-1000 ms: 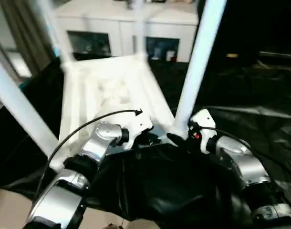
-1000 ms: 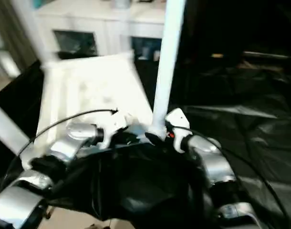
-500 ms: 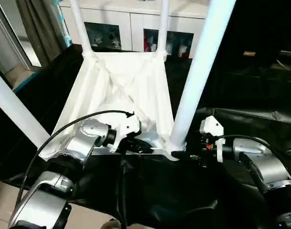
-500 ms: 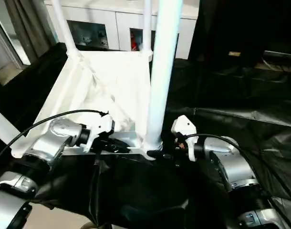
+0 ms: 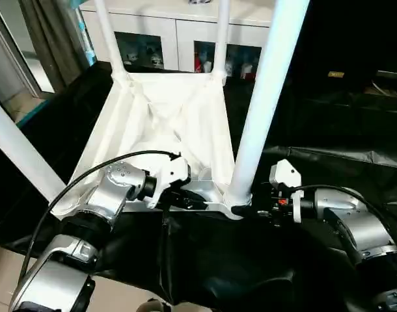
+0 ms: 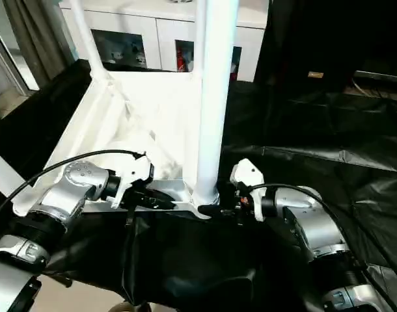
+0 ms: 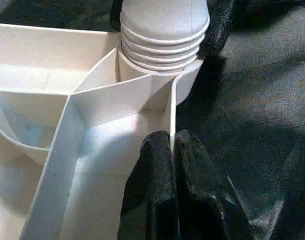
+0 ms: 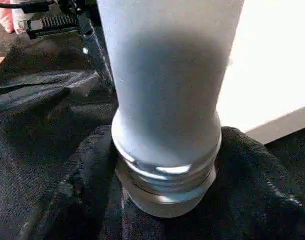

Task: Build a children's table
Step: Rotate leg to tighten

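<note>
1. The children's table (image 5: 166, 123) lies upside down on a black sheet (image 5: 328, 130), its ribbed underside facing up and its legs rising from the round corner sockets.
2. The near leg (image 5: 260, 110) stands upright in the corner socket closest to the robot; its threaded base sits in the socket, as the left wrist view shows (image 7: 162, 35).
3. Two far legs (image 5: 109, 39) rise from the corners nearest the white cabinet (image 5: 179, 39), which stands beyond the table's far edge. A fourth leg (image 5: 19, 153) slants across on the robot's left side of the table.
4. The left arm reaches forward with its silver forearm angled in toward the near leg. The left gripper (image 5: 189, 200) points level along the table's near edge, and its two black fingers (image 7: 162, 185) are pinched onto the thin upright rim wall of the table (image 7: 168, 120), just beside the near leg's socket.
5. The right arm comes in from the other side of the near leg, its forearm bent inward and its wrist level. The right gripper (image 5: 245, 211) sits at the base of the near leg, its black fingers (image 8: 262, 170) curving around both sides of the threaded end (image 8: 165, 185); I cannot tell whether they press on it or stand just clear.
</note>
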`<state>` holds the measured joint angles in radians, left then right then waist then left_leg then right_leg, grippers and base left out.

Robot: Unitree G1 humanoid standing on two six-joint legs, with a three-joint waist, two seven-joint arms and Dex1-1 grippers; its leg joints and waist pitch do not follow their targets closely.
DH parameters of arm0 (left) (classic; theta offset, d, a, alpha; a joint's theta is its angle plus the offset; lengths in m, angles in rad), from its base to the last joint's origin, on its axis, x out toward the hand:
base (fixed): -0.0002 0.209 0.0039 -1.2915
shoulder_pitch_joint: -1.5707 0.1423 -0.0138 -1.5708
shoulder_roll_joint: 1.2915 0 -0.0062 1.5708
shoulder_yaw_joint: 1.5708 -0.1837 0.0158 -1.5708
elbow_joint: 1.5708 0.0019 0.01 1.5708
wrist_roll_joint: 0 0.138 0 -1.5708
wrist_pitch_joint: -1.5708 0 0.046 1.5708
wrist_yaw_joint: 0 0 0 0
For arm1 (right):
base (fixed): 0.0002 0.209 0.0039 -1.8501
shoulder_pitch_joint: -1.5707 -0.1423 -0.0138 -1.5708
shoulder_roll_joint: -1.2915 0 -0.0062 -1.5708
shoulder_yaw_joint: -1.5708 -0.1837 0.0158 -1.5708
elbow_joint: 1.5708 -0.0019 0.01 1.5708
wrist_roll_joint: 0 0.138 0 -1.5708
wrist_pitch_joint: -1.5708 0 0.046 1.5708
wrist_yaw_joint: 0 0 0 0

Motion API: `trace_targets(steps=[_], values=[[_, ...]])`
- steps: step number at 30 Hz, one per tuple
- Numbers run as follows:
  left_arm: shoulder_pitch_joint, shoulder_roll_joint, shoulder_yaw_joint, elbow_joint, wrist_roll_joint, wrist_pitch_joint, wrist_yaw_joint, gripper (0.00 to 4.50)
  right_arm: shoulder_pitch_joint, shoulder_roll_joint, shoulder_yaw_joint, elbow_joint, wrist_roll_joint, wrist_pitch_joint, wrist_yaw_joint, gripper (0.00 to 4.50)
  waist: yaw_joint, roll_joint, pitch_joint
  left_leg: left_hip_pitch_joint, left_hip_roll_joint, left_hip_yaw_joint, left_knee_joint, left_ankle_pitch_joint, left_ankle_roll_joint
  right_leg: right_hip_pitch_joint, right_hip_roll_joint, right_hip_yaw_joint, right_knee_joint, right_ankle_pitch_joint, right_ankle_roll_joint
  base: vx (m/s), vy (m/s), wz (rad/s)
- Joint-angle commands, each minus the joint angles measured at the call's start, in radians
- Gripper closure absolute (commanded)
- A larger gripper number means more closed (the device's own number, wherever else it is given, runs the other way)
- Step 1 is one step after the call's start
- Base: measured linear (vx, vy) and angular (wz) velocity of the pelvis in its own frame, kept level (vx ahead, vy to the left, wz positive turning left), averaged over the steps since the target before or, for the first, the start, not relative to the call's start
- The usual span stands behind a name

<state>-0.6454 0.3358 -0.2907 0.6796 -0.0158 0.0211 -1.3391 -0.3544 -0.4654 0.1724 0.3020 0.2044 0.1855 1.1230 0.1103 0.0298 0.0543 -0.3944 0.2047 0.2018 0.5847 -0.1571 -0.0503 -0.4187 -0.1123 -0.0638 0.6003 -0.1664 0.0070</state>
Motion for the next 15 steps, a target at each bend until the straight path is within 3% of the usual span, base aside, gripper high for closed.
trace_targets(steps=[1,7,9,11,15], values=[[0.015,-0.009,-0.01,-0.034,-0.03,-0.01,-0.045,4.5,-0.005,-0.002,-0.026,-0.02,0.019,-0.001,-0.016,1.69,0.001,-0.022,-0.075,0.022,0.024,-0.008,-0.061,-0.213,0.061,0.052,-0.031,0.03,-0.06,-0.196,-0.227,0.0,0.0,0.0],[0.004,-0.043,-0.001,0.017,0.028,-0.032,0.114,4.5,0.0,0.054,-0.041,0.031,-0.002,-0.034,-0.107,1.74,-0.002,-0.022,-0.075,0.021,0.022,-0.01,-0.06,-0.226,0.052,0.051,-0.033,0.03,-0.063,-0.212,-0.221,0.0,0.0,0.0],[-0.005,-0.078,0.013,0.039,0.035,-0.006,0.194,4.5,-0.024,0.126,-0.089,0.114,-0.011,-0.039,-0.263,1.75,-0.009,-0.025,-0.073,0.021,0.021,-0.012,-0.064,-0.25,0.035,0.05,-0.034,0.029,-0.069,-0.257,-0.208,0.0,0.0,0.0],[-0.014,-0.116,0.021,0.055,0.041,0.019,0.267,4.5,-0.043,0.184,-0.119,0.183,-0.022,-0.037,-0.389,1.75,-0.027,-0.026,-0.069,0.017,0.016,-0.016,-0.071,-0.291,0.007,0.054,-0.033,0.025,-0.076,-0.34,-0.179,0.0,0.0,0.0],[-0.028,-0.183,0.017,0.08,0.069,0.038,0.387,4.5,-0.057,0.258,-0.127,0.233,-0.042,-0.023,-0.521,1.75,-0.035,-0.024,-0.066,0.032,0.016,-0.017,-0.072,-0.347,-0.008,0.045,-0.032,0.026,-0.09,-0.408,-0.156,0.0,0.0,0.0]])
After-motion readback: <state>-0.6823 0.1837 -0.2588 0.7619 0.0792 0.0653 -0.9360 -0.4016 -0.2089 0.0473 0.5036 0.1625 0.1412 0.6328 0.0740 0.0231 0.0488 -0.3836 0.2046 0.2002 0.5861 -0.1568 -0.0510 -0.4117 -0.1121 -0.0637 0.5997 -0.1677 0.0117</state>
